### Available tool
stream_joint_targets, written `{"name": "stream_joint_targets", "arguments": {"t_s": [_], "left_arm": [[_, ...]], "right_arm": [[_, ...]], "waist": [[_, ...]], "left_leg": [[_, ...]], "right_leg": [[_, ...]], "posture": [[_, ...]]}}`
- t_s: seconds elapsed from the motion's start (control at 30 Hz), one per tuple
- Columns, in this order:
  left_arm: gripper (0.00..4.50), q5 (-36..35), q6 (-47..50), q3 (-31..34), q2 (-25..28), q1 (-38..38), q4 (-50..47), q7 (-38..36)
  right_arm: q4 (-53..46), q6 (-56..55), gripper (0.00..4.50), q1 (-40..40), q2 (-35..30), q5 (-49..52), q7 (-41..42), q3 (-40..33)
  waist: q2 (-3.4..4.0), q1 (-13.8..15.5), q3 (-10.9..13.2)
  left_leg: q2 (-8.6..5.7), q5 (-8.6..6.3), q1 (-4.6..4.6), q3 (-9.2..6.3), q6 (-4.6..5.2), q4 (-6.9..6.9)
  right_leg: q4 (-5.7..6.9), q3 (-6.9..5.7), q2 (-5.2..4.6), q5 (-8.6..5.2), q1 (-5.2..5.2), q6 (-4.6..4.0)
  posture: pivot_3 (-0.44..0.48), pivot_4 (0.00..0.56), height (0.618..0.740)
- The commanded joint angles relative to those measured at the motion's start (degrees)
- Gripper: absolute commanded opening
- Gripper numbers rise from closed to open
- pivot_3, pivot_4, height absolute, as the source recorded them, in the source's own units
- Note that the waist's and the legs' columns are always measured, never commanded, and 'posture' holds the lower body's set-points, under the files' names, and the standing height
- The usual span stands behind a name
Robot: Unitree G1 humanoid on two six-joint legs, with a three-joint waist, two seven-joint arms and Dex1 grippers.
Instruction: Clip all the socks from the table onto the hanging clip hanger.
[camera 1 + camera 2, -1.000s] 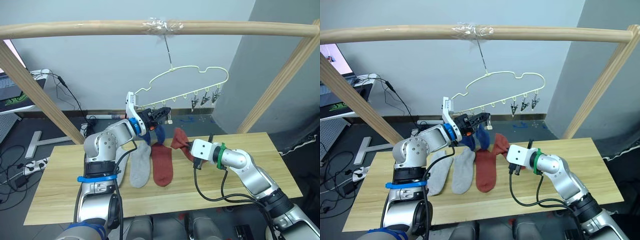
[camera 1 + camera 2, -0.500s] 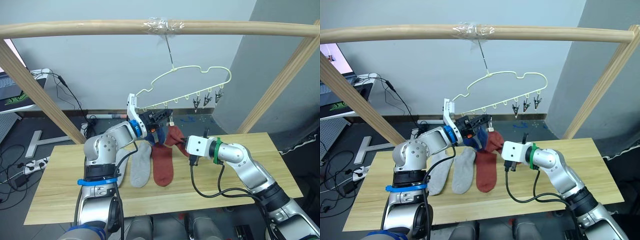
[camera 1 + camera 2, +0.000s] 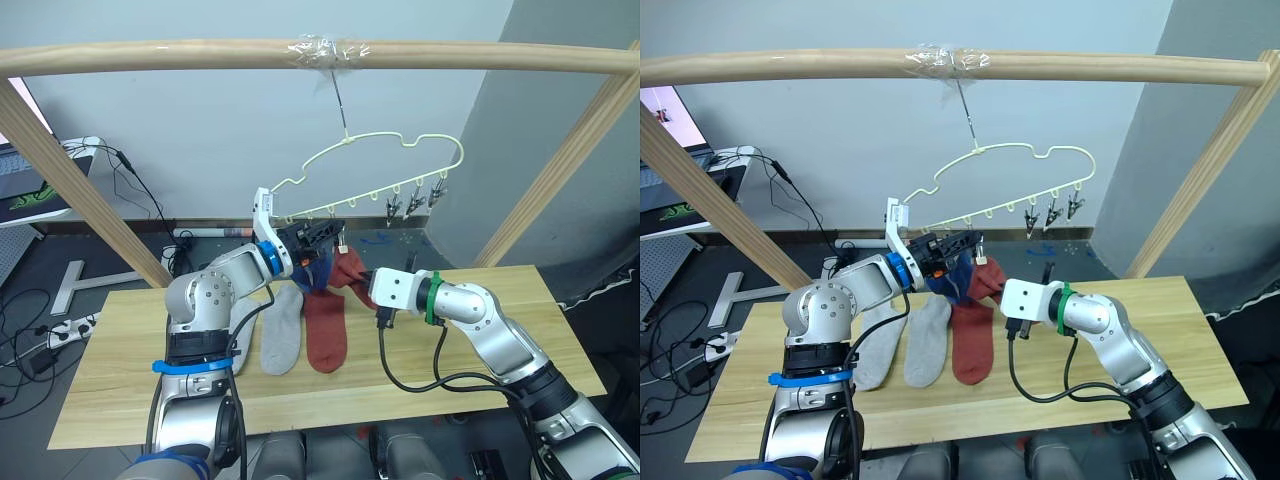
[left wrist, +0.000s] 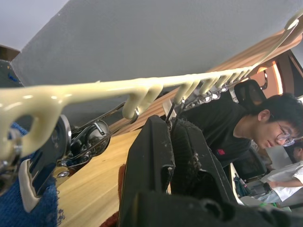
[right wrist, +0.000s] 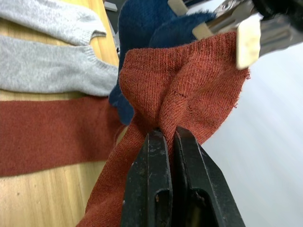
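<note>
The pale clip hanger (image 3: 400, 143) hangs by its hook from the rail. My left gripper (image 3: 326, 232) is shut on a metal clip (image 4: 172, 111) near the bar's left end. Two blue socks (image 3: 306, 272) hang just beside it. My right gripper (image 5: 165, 135) is shut on a rust red sock (image 5: 189, 80), held up bunched right under that clip and touching the blue socks. On the table (image 3: 120, 390) lie a second rust red sock (image 3: 325, 330) and two grey socks (image 3: 281, 330), one partly behind my left arm.
The wooden rail (image 3: 150, 55) spans overhead, with slanted posts (image 3: 60, 180) at both sides. Three free clips (image 3: 412, 203) hang at the hanger's right end. A person (image 4: 265, 123) sits to the right of the table. Cables lie on the floor at the left.
My right gripper has lifted the rust red sock off the table, up and left to the clip held by my left gripper. The left gripper has stayed at the hanger.
</note>
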Motion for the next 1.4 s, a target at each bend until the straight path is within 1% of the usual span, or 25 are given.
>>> {"name": "stream_joint_targets", "arguments": {"t_s": [0.03, 0.07, 0.1, 0.23, 0.27, 0.3, 0.33, 0.37, 0.4, 0.43, 0.6, 0.67, 0.7, 0.8, 0.9, 0.97, 1.03, 1.07, 1.13, 1.27, 1.3, 1.37, 1.4], "left_arm": [[0.9, -0.9, 0.0, -1.2, 0.1, 0.4, -1.0, -0.7], [1.19, -1.0, -0.1, -1.1, 0.1, 0.4, -1.0, -0.7], [1.58, -1.0, -0.1, -1.0, 0.1, 0.3, -1.0, -0.6], [2.74, -1.5, 0.2, -0.8, 0.3, 0.4, -1.3, -0.5], [3.11, -1.6, 0.4, -0.6, 0.5, 0.4, -1.6, -0.5], [3.33, -1.8, 0.7, -0.5, 0.7, 0.5, -1.8, -0.5], [3.58, -2.1, 1.0, -0.3, 1.1, 0.5, -2.2, -0.4], [3.98, -2.5, 1.6, 0.1, 1.6, 0.6, -2.7, -0.3], [4.14, -3.0, 2.4, 0.3, 2.6, 0.9, -3.5, -0.5], [4.45, -3.5, 3.3, 0.6, 3.7, 1.4, -4.5, -0.8], [4.45, -8.0, 9.5, 2.7, 11.7, 5.9, -11.1, -2.6], [4.5, -8.7, 10.2, 3.1, 14.2, 7.2, -12.8, -3.4], [4.5, -9.0, 10.3, 3.3, 15.3, 8.0, -13.4, -3.6], [4.5, -9.4, 9.5, 3.4, 16.9, 9.7, -14.9, -4.0], [4.5, -8.7, 7.3, 2.4, 17.8, 11.1, -16.9, -4.8], [4.5, -4.5, 1.2, 0.4, 18.1, 13.3, -19.6, -5.1], [4.5, 1.7, -7.8, -3.0, 20.1, 17.1, -23.5, -8.0], [4.5, 3.6, -11.4, -4.2, 21.1, 18.9, -25.1, -9.8], [4.5, 6.0, -16.6, -5.3, 22.4, 21.2, -26.8, -12.1], [4.5, 11.0, -26.5, -6.8, 22.5, 23.2, -25.4, -14.5], [4.5, 12.0, -28.5, -7.1, 22.4, 23.5, -24.6, -15.2], [4.5, 13.3, -31.0, -7.8, 22.0, 23.9, -22.8, -16.0], [4.5, 13.2, -31.2, -8.0, 21.5, 23.7, -22.2, -15.8]], "right_arm": [[-2.3, -0.3, 0.0, -1.3, 0.2, 0.2, -0.2, -1.8], [-2.3, -0.3, 0.0, -1.3, 0.3, 0.2, -0.2, -1.8], [-2.2, -0.2, 0.0, -1.4, 0.4, 0.2, -0.2, -1.8], [-1.7, -0.2, 0.0, -1.2, 0.8, 0.4, -0.4, -2.0], [-1.3, -0.3, 0.0, -1.0, 0.9, 0.3, -0.6, -2.1], [-1.0, -0.4, 0.0, -0.9, 1.0, 0.3, -0.7, -2.1], [-0.7, -0.4, 0.0, -0.8, 1.2, 0.4, -1.0, -2.3], [-0.4, -0.2, 0.0, -0.7, 1.5, 0.6, -1.2, -2.6], [0.0, 0.1, 0.0, -0.7, 1.7, 0.9, -1.4, -2.7], [0.5, 0.4, 0.0, -0.7, 2.2, 1.2, -1.6, -3.0], [2.6, 4.6, 0.0, -0.5, 6.6, 5.4, -3.6, -6.6], [3.8, 6.2, 0.53, -0.2, 8.3, 7.5, -4.2, -8.2], [4.3, 6.5, 0.71, 0.1, 8.8, 8.1, -4.3, -8.6], [3.7, 8.5, 1.7, 1.5, 10.2, 10.0, -4.0, -9.2], [1.3, 10.4, 2.79, 3.1, 10.7, 11.1, -3.7, -9.0], [-1.7, 13.6, 3.49, 5.5, 11.7, 12.5, -4.7, -9.9], [-5.4, 17.4, 4.19, 8.1, 13.3, 14.0, -7.2, -11.6], [-7.2, 19.1, 4.49, 9.0, 14.3, 14.0, -9.3, -12.8], [-10.7, 22.8, 4.49, 10.1, 16.7, 14.5, -13.5, -15.5], [-16.1, 28.3, 4.49, 10.7, 21.2, 15.2, -20.4, -18.9], [-17.2, 28.6, 4.32, 10.7, 22.1, 15.4, -21.5, -19.2], [-19.2, 29.4, 3.91, 10.3, 23.2, 14.3, -23.7, -18.9], [-19.6, 29.8, 3.61, 10.0, 23.3, 13.1, -24.9, -18.3]], "waist": [[0.0, 0.0, 0.0], [0.0, 0.0, 0.0], [0.0, 0.0, 0.0], [-0.03, -0.1, 0.1], [-0.02, -0.1, 0.1], [-0.03, -0.1, 0.1], [-0.02, 0.0, 0.1], [-0.03, 0.0, 0.1], [-0.03, 0.0, 0.1], [-0.02, -0.1, 0.1], [0.02, -0.3, 0.3], [-0.02, -0.2, 0.5], [-0.02, -0.1, 0.6], [-0.05, 0.4, 0.6], [-0.05, 0.9, 0.6], [-0.04, 1.4, 0.6], [-0.03, 1.5, 0.6], [-0.02, 1.5, 0.6], [-0.01, 1.6, 0.6], [-0.01, 1.7, 0.6], [0.0, 1.7, 0.6], [0.0, 1.6, 0.6], [0.0, 1.5, 0.6]], "left_leg": [[0.0, 0.0, 0.0, 0.0, 0.0, 0.0], [0.0, 0.0, -0.01, 0.0, 0.0, 0.0], [0.0, 0.0, -0.01, 0.0, 0.0, 0.0], [0.0, 0.0, -0.01, 0.0, 0.0, -0.01], [0.0, 0.0, -0.03, 0.0, 0.0, -0.02], [0.0, 0.0, -0.03, 0.0, 0.0, -0.02], [0.0, 0.0, -0.05, 0.0, 0.0, -0.02], [0.0, 0.0, -0.06, 0.0, 0.0, -0.02], [0.0, 0.0, -0.06, 0.0, 0.0, -0.02], [0.0, 0.0, -0.07, -0.01, 0.0, -0.02], [0.05, 0.0, -0.08, -0.01, 0.0, -0.1], [0.06, 0.0, -0.08, -0.04, 0.0, -0.1], [0.07, 0.0, -0.1, -0.07, 0.0, -0.1], [0.02, 0.0, -0.18, -0.07, -0.01, -0.08], [-0.03, 0.0, -0.25, -0.07, -0.02, -0.08], [-0.03, 0.0, -0.37, -0.06, -0.02, -0.08], [-0.01, 0.0, -0.46, -0.06, -0.05, -0.11], [0.01, 0.0, -0.51, -0.07, -0.07, -0.15], [0.03, 0.01, -0.56, -0.05, -0.19, -0.27], [0.01, 0.0, -0.69, -0.03, -0.23, -0.23], [0.01, 0.0, -0.69, -0.02, -0.23, -0.22], [0.01, 0.0, -0.69, 0.0, -0.23, -0.23], [0.01, 0.0, -0.69, 0.01, -0.22, -0.23]], "right_leg": [[0.0, 0.0, 0.0, 0.0, 0.0, 0.0], [-0.01, 0.0, 0.0, 0.0, 0.0, 0.0], [-0.01, 0.0, 0.0, 0.0, 0.0, 0.0], [-0.01, 0.0, 0.0, 0.0, -0.02, 0.0], [-0.01, 0.0, 0.0, 0.0, -0.03, 0.0], [-0.02, 0.0, 0.0, 0.0, -0.03, 0.0], [-0.03, 0.0, 0.0, 0.0, -0.03, 0.0], [-0.03, 0.0, 0.0, 0.0, -0.04, 0.0], [-0.03, 0.0, 0.0, 0.0, -0.04, 0.0], [-0.04, -0.01, 0.0, 0.0, -0.05, 0.0], [-0.01, -0.02, 0.0, -0.01, -0.11, -0.02], [0.0, -0.06, 0.0, -0.02, -0.12, -0.03], [0.01, -0.09, 0.01, -0.02, -0.12, -0.03], [-0.03, -0.1, -0.06, -0.02, -0.12, -0.04], [-0.1, -0.11, -0.14, -0.02, -0.16, -0.04], [-0.19, -0.12, -0.15, -0.02, -0.23, -0.04], [-0.28, -0.12, -0.16, -0.01, -0.29, -0.05], [-0.35, -0.13, -0.16, -0.01, -0.33, -0.06], [-0.46, -0.12, -0.16, 0.14, -0.36, -0.32], [-0.52, -0.13, -0.18, 0.11, -0.47, -0.26], [-0.52, -0.12, -0.18, 0.01, -0.47, -0.09], [-0.53, -0.11, -0.18, 0.0, -0.47, -0.08], [-0.53, -0.11, -0.18, 0.0, -0.47, -0.08]], "posture": [[0.12, 0.17, 0.74], [0.12, 0.17, 0.74], [0.12, 0.17, 0.74], [0.123, 0.172, 0.74], [0.123, 0.172, 0.74], [0.123, 0.172, 0.74], [0.131, 0.171, 0.74], [0.131, 0.171, 0.74], [0.131, 0.171, 0.74], [0.131, 0.171, 0.74], [0.154, 0.172, 0.74], [0.164, 0.171, 0.74], [0.164, 0.171, 0.74], [0.185, 0.168, 0.74], [0.19, 0.166, 0.74], [0.198, 0.161, 0.74], [0.198, 0.161, 0.74], [0.202, 0.158, 0.74], [0.201, 0.156, 0.74], [0.196, 0.151, 0.74], [0.188, 0.146, 0.74], [0.188, 0.146, 0.74], [0.177, 0.143, 0.74]]}}
